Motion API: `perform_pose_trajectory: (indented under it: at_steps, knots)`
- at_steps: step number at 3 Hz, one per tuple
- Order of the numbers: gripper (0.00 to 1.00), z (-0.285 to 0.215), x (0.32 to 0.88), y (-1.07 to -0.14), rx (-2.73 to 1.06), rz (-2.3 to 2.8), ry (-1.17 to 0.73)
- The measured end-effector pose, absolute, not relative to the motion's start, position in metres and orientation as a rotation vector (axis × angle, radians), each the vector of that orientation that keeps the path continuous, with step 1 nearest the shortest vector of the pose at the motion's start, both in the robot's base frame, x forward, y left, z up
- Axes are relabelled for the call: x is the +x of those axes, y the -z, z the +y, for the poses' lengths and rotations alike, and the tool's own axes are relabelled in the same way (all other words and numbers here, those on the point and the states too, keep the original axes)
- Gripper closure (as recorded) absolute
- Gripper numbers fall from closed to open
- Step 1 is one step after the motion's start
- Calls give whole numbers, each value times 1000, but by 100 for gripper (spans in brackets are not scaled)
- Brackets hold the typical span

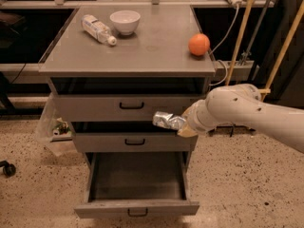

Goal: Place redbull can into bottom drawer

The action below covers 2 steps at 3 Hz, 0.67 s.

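Observation:
My gripper [183, 124] is shut on the redbull can [167, 120], a small shiny silver can held sideways in front of the cabinet's right side, level with the middle drawer. My white arm [247, 113] reaches in from the right. The bottom drawer [137, 208] stands pulled open below the can, its dark inside showing and a black handle on its front. The can hangs above the drawer's right rear part, well above its floor.
On the cabinet top [142, 51] lie a clear plastic bottle [97, 29], a white bowl [125, 21] and an orange ball [199, 44]. The two upper drawers are shut. A plastic bag [54, 127] sits left of the cabinet. Wooden poles [240, 32] stand at the right.

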State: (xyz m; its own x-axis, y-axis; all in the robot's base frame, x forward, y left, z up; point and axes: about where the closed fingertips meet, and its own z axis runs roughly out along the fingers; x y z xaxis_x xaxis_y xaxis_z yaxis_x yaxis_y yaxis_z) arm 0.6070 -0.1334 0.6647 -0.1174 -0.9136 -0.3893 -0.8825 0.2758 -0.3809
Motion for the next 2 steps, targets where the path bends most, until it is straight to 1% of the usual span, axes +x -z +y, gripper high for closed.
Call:
perform_pose_trajectory:
  at_steps: [1,2]
  knots:
    - [100,-134,613,-584,-1656,2061,36]
    - [100,-133,618,-514,-1692,2098,47]
